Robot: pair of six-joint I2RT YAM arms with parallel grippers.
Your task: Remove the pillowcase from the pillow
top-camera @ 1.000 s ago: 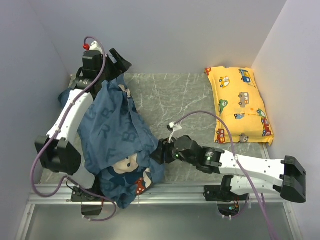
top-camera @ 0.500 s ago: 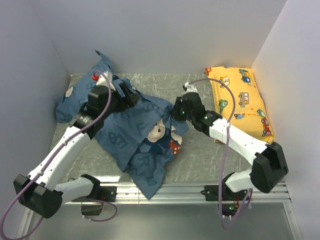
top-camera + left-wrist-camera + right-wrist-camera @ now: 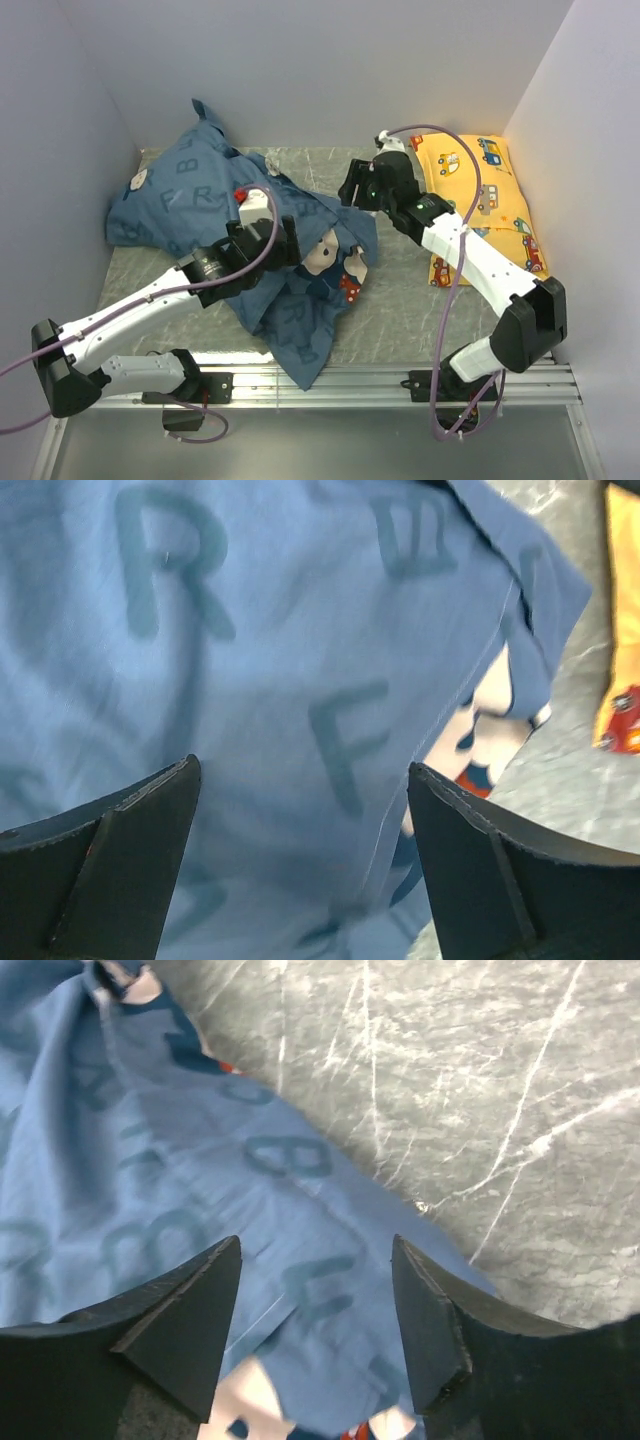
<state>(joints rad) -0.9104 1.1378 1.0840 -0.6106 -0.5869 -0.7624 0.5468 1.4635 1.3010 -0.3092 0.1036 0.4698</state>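
**Item: pillowcase (image 3: pixel 180 205).** Dark blue, lettered. It lay crumpled on the table (image 3: pixel 400 300), running from the upper left of the overhead view down to lower centre. The upper-left part looked plump and the lower tail lay flat and folded. A bear print (image 3: pixel 318 255) showed at centre.

**Item: pillow.** No white surface was visible. It was judged to be inside the plump upper-left part of the case, but this could not be confirmed.

**Item: left gripper (image 3: pixel 300 770).** Fingers were spread wide over the lettered cloth at centre frame, with nothing pinched between them.

**Item: right gripper (image 3: pixel 315 1245).** Fingers were spread above the case's edge at upper centre, where cloth met bare table. It held nothing.

**Item: yellow pillow (image 3: pixel 480 200).** It lay at the right wall, apart from the case, and plays no part in the task.

**Step in hand:** regrasping, since neither tool had hold of the cloth. The removal appeared unfinished.

**Next move calls for:** finding the open end of the case. One tool should pinch a single layer near the closed end, and the other should pin or draw the bulk so the pillow slides out.
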